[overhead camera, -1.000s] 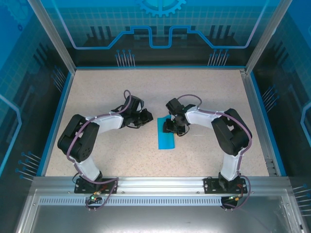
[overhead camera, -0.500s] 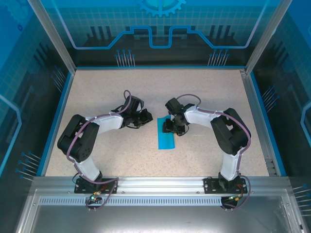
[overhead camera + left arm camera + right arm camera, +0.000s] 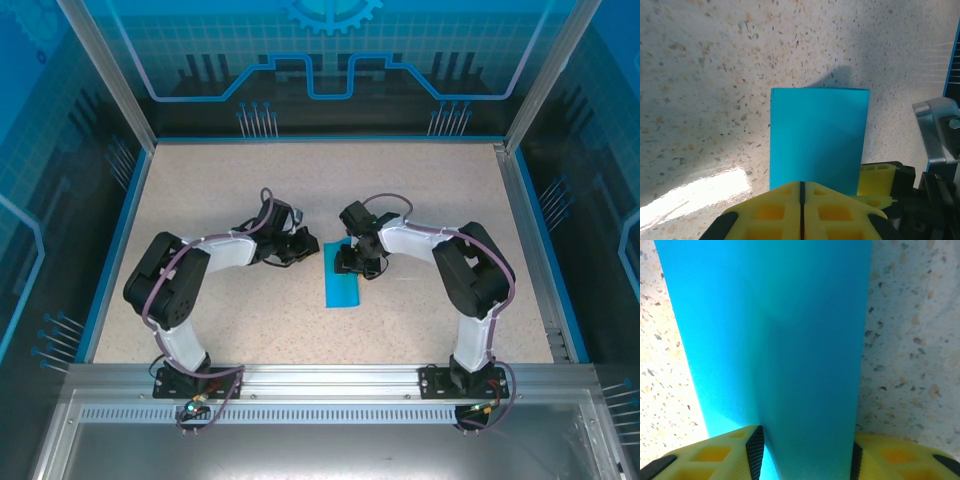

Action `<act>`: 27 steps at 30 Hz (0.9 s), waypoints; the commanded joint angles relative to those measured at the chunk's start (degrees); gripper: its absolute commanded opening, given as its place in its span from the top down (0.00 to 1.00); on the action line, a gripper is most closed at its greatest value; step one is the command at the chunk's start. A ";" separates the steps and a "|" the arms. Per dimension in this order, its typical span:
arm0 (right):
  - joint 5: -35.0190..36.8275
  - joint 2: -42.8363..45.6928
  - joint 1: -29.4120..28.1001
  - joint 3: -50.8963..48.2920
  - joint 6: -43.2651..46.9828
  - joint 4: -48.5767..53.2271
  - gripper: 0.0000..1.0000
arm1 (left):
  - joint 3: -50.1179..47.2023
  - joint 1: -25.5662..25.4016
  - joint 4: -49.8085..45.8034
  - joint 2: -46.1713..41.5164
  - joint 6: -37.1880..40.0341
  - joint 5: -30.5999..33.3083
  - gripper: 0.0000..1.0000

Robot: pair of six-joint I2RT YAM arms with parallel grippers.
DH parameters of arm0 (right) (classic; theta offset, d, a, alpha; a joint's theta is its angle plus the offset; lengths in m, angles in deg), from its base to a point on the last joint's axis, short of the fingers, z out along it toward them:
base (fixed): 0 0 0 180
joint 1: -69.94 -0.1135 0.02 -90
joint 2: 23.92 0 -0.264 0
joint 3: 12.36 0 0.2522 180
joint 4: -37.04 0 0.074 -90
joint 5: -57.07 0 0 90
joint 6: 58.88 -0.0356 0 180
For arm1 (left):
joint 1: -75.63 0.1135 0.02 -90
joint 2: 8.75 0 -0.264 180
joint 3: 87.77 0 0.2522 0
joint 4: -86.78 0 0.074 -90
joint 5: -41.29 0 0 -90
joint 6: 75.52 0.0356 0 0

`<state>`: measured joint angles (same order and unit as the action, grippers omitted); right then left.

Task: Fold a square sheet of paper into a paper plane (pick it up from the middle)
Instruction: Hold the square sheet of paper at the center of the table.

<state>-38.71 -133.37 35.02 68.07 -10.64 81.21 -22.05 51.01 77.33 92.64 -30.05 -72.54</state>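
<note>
The square sheet of paper [image 3: 342, 283], bright cyan, lies folded into a narrow rectangle on the speckled table; a paper plane is out of view. My right gripper [image 3: 351, 264] sits on the paper's far end, jaws half apart. In the right wrist view the paper [image 3: 770, 340] runs between the two black pads of that gripper [image 3: 805, 462], with a raised fold line beside the left pad. My left gripper [image 3: 307, 247] is shut and holds nothing, just left of the paper. In the left wrist view its closed yellow tips [image 3: 801, 187] reach the paper's [image 3: 817, 135] near edge.
The table [image 3: 220, 180] is bounded by blue rails [image 3: 115, 240] and metal posts at the corners. A metal fitting [image 3: 940, 130] and the right gripper's yellow finger [image 3: 877, 179] stand at the right of the left wrist view.
My left gripper has closed the last bit and its arm has shifted slightly right, toward the paper. The right arm and the paper have stayed put.
</note>
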 commanded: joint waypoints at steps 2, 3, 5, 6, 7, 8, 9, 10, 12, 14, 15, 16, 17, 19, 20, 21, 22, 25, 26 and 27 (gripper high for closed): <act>2.83 -9.99 -1.84 -4.41 0.18 -4.29 0.51 | 1.89 -0.82 0.46 1.94 1.11 -3.20 0.92; 2.79 -10.13 -1.82 -4.35 0.19 -4.31 0.51 | 2.15 -0.87 0.34 2.28 1.07 -3.47 0.92; 2.70 -10.17 -1.82 -4.27 0.45 -4.30 0.52 | 2.52 -1.04 0.24 2.81 1.07 -3.70 0.92; 2.63 -10.17 -1.82 -4.34 0.53 -4.47 0.53 | 2.70 -1.10 0.25 3.03 1.18 -3.81 0.92; 2.62 -10.17 -1.82 -4.35 0.62 -4.50 0.54 | 2.88 -1.19 0.24 3.27 1.25 -3.84 0.92; 2.60 -10.17 -1.82 -4.36 0.74 -4.49 0.53 | 2.94 -1.22 0.10 3.39 1.21 -3.79 0.92; 2.62 -10.17 -1.82 -4.27 0.72 -4.38 0.53 | 3.05 -1.29 0.08 3.51 1.20 -3.82 0.92; 2.52 -10.32 -1.82 -4.19 0.63 -4.32 0.52 | 3.22 -1.31 0.08 3.74 1.25 -3.87 0.92; 2.46 -10.51 -1.90 -4.10 0.47 -4.27 0.50 | 3.45 -1.39 0.10 3.99 1.14 -4.04 0.92; 2.44 -10.53 -1.88 -4.01 0.28 -4.31 0.49 | 3.66 -1.56 0.08 4.24 1.10 -4.36 0.92; 2.44 -10.69 -1.95 -4.01 0.20 -4.29 0.49 | 3.71 -1.61 0.15 4.33 1.10 -4.42 0.92; 2.44 -10.74 -1.98 -3.92 0.10 -4.29 0.49 | 3.82 -1.61 0.08 4.47 1.15 -4.45 0.92; 2.44 -10.79 -2.00 -3.92 0.10 -4.31 0.49 | 3.88 -1.66 -0.01 4.51 1.07 -4.50 0.92; 2.62 -10.92 -2.08 -3.99 -0.07 -4.31 0.49 | 4.17 -1.75 -0.01 4.79 1.20 -4.75 0.92; 2.57 -10.96 -2.10 -4.01 -0.08 -4.30 0.49 | 4.23 -1.79 -0.01 4.91 1.25 -4.81 0.93; 2.70 -10.92 -2.04 -4.09 -0.14 -4.22 0.49 | 4.28 -1.83 -0.09 5.15 1.29 -4.84 0.93; 2.79 -10.95 -2.10 -4.09 -0.16 -4.20 0.50 | 4.44 -1.92 -0.24 5.36 1.36 -4.90 0.93; 2.98 -10.94 -2.07 -4.25 0.01 -4.16 0.51 | 4.61 -2.00 -0.36 5.82 1.38 -4.90 0.93; 2.92 -10.95 -2.10 -4.27 0.09 -4.13 0.51 | 4.64 -2.01 -0.45 5.92 1.46 -4.87 0.93; 2.97 -10.96 -2.07 -4.27 0.23 -4.13 0.52 | 4.72 -2.01 -0.53 6.06 1.55 -4.88 0.93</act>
<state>-38.56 -133.82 34.93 68.60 -10.88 81.93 -18.75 49.50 77.57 97.47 -29.99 -75.62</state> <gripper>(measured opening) 0.486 0.073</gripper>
